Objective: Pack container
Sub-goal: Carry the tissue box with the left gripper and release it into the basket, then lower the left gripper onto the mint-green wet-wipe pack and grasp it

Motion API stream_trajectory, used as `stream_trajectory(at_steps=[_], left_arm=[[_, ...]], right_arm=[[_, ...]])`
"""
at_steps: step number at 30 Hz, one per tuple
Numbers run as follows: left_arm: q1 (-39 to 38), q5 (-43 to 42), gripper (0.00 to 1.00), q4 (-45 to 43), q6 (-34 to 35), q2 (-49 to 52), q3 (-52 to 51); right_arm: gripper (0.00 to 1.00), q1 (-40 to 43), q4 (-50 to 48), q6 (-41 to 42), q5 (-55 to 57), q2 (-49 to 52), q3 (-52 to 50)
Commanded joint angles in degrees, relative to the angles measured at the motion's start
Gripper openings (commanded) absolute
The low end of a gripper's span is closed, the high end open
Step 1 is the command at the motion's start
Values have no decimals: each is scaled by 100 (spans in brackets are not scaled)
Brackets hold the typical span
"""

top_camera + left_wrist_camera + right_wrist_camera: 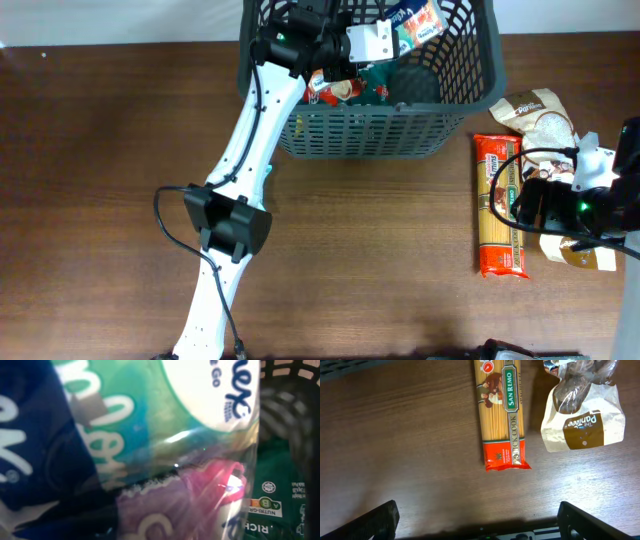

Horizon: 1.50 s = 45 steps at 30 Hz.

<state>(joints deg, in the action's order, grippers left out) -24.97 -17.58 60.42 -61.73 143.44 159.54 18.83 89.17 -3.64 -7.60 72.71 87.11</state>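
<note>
The container (380, 130) is a big dark basket with holes in its walls. It sits at the far edge of the table (100, 200), a bit right of the middle. Inside it lie a green packet (375, 80) and a red packet (330, 90).

The left gripper (385, 40) reaches down into the basket. A packet of tissues (418, 22) sits right at its tip. I cannot tell how tight its fingers are, because the packet hides them. I cannot tell either if it is putting the tissues in or taking them out.

To take them out well, it should lift straight up, so it does not catch the wall. Then it should go low over the bare table in front of the basket. It should let go only when the packet is nearly down.

The right gripper (480, 525) hangs over the table near the right edge. Its fingers are wide apart and hold nothing. Under it lie a long spaghetti packet (502, 410) and a pale bag (585, 425), side by side.

The view from above shows where each arm is. The left wrist view shows the tissues up close, the green packet below them and the dark basket wall. The right wrist view shows the open fingers and the words on the spaghetti.
</note>
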Motion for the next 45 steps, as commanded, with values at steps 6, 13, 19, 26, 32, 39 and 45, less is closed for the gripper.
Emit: stream_trajectory(at_steps=[6,13,19,26,32,39,45], left_arm=[[-22,0,2,-22,-74,24,-444],[-15,4,82,-44,-55,-9,-393],[76,516,99,-358,824,-387,-358],[278,520,99,-575,1718,-1279,-358],[702,616,99,-463,2326,-2232,-358],[1816,693,99,-28,2800,-3327,-361],[2870,688,99,1272,3606,-3740,-361]], right_arm=[[99,33,33,9,-79,11,92],[99,33,133,9,-76,9,92],[99,33,131,9,-76,9,92],[99,33,109,9,-79,9,92],[99,33,92,11,-79,11,92],[99,33,96,13,-83,11,92],[99,33,15,13,-140,11,92]])
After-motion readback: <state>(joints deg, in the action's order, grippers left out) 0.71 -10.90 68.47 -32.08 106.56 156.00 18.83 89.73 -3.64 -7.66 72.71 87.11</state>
